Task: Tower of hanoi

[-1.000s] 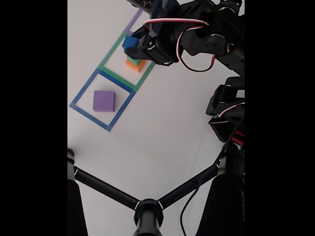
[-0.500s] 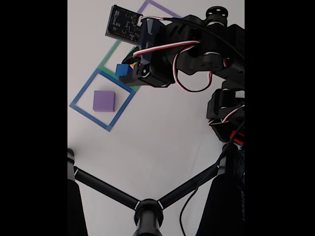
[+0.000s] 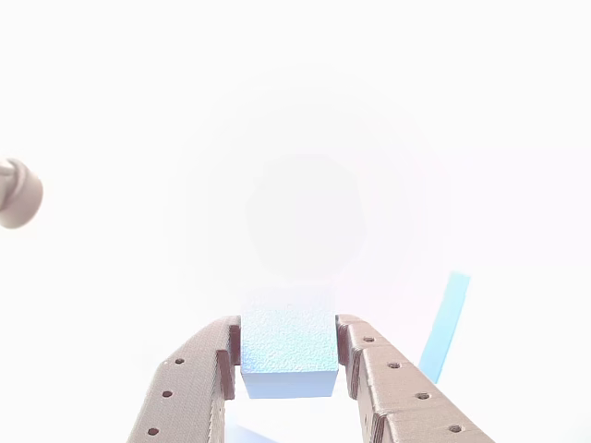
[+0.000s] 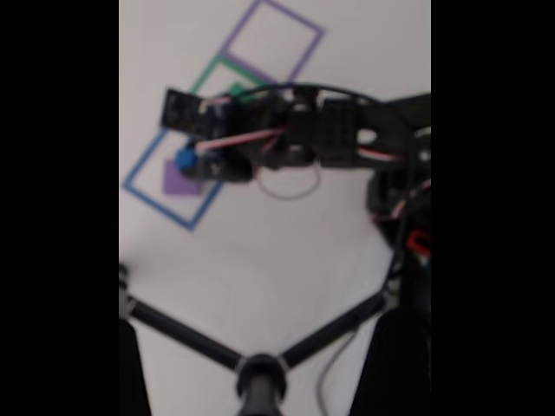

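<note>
A small blue cube (image 3: 288, 343) sits clamped between my two brown fingers; my gripper (image 3: 288, 365) is shut on it. In the fixed view, which is blurred, the gripper (image 4: 187, 161) holds the blue cube (image 4: 185, 159) over the purple cube (image 4: 176, 181) inside the blue tape square (image 4: 143, 192). Behind it lie the green tape square (image 4: 204, 80) and the purple tape square (image 4: 270, 35). The arm partly hides a green cube in the green square.
A black tripod-like stand (image 4: 260, 371) spreads across the near part of the fixed view, and the arm's base (image 4: 401, 199) stands at the right. A blue tape strip (image 3: 445, 326) and a round grey knob (image 3: 18, 192) show in the washed-out other view.
The gripper carried the blue cube away from the stack in the green square, leftward and toward the camera, and it now hangs over the purple cube in the blue square.
</note>
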Robot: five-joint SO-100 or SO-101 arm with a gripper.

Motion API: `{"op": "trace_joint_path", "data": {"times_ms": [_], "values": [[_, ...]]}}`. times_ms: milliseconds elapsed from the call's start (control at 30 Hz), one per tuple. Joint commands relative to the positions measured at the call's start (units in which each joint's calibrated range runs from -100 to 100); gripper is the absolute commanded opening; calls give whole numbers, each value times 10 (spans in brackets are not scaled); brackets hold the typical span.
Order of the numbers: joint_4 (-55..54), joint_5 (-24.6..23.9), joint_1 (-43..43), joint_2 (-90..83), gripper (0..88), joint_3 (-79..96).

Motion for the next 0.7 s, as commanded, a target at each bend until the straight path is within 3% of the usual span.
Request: {"op": "trace_joint_path", "data": {"times_ms": [0, 367, 667], "values": [[-162, 6, -10, 36, 26, 36], [-371, 6, -21, 142, 26, 99], [-409, 6, -2, 172, 26, 107]]}}
